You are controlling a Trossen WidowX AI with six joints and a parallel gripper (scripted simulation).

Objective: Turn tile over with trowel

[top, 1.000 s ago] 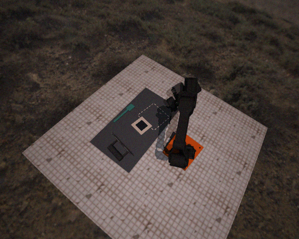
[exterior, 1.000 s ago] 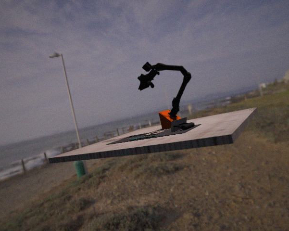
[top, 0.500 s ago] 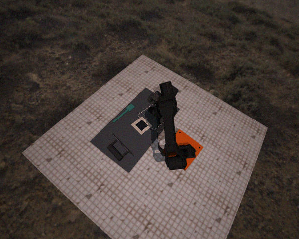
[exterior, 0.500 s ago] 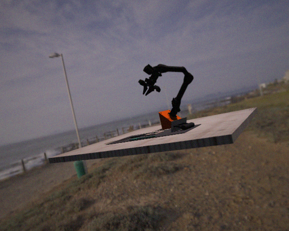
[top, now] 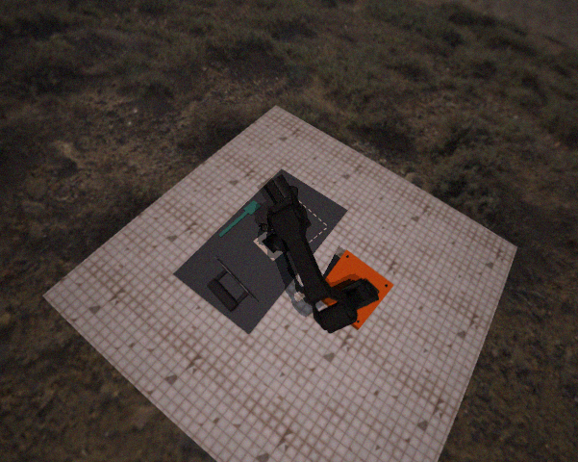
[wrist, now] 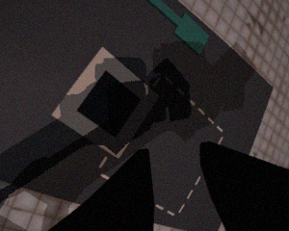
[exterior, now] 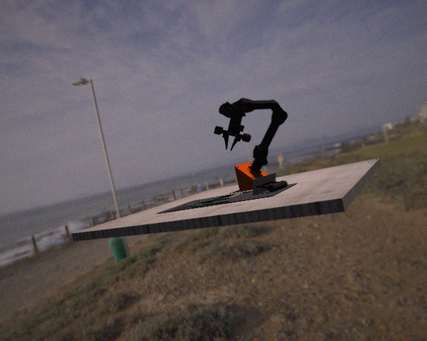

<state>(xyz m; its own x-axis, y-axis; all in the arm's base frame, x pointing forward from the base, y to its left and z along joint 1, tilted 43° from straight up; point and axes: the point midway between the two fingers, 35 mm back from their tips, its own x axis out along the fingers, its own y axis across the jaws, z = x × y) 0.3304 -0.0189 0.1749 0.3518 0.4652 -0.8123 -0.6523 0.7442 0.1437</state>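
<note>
The tile (wrist: 108, 103) lies flat on the dark mat (top: 194, 270) (wrist: 24, 43), its black square mark facing up. It overlaps one side of the dashed outline (top: 326, 227) (wrist: 173, 214); the arm hides most of it in the top view. The green trowel (top: 251, 207) (wrist: 193, 35) lies flat near the mat's edge, away from the tile. My gripper (exterior: 229, 149) (wrist: 174, 147) hangs high above the mat, pointing down, partly open with nothing between its fingers. The top view hides its fingertips behind the arm.
A dark bracket with an upright plate (exterior: 263, 184) stands at one end of the mat; the bracket (top: 229, 291) also shows in the top view. The orange base block (top: 373, 278) (exterior: 246, 180) is beside the mat. The arm's shadow falls across tile and mat.
</note>
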